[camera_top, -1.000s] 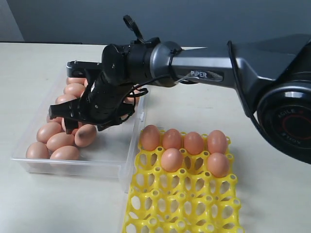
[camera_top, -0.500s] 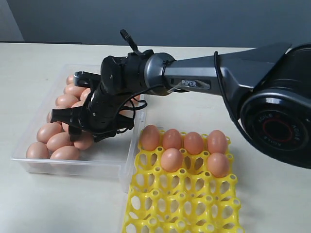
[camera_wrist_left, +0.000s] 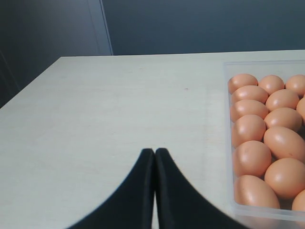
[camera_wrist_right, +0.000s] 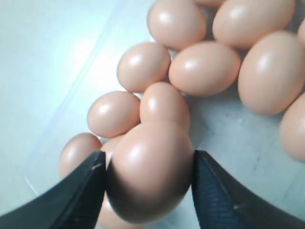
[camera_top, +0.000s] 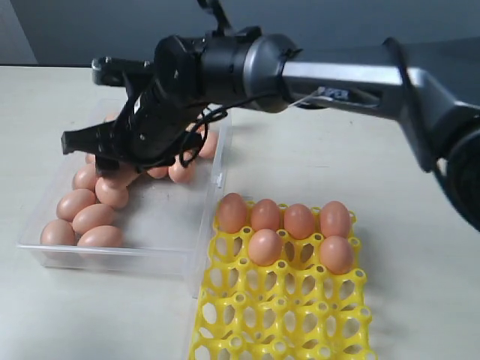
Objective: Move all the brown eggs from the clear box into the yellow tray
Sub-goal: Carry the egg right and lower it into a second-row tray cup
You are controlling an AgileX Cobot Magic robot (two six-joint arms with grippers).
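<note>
My right gripper (camera_wrist_right: 148,179) is shut on a brown egg (camera_wrist_right: 150,169), which sits between both black fingers (camera_wrist_right: 78,193) and hangs above the other brown eggs (camera_wrist_right: 205,67) in the clear box (camera_top: 161,225). In the exterior view this gripper (camera_top: 112,159) hovers over the box's left half, above the egg pile (camera_top: 90,217). The yellow tray (camera_top: 285,319) lies right of the box, with several brown eggs (camera_top: 264,246) in its far cups. My left gripper (camera_wrist_left: 155,152) is shut and empty over bare table, beside the box wall (camera_wrist_left: 228,119).
The right arm (camera_top: 337,75) stretches across from the right, above the box's far side. The box's right wall lies along the tray's left edge. Pale tabletop (camera_top: 315,157) surrounds both, and a dark wall stands behind the table.
The right gripper has risen out of the egg pile with one egg between its fingers and has shifted toward the box's far side. The eggs in the tray are unchanged.
</note>
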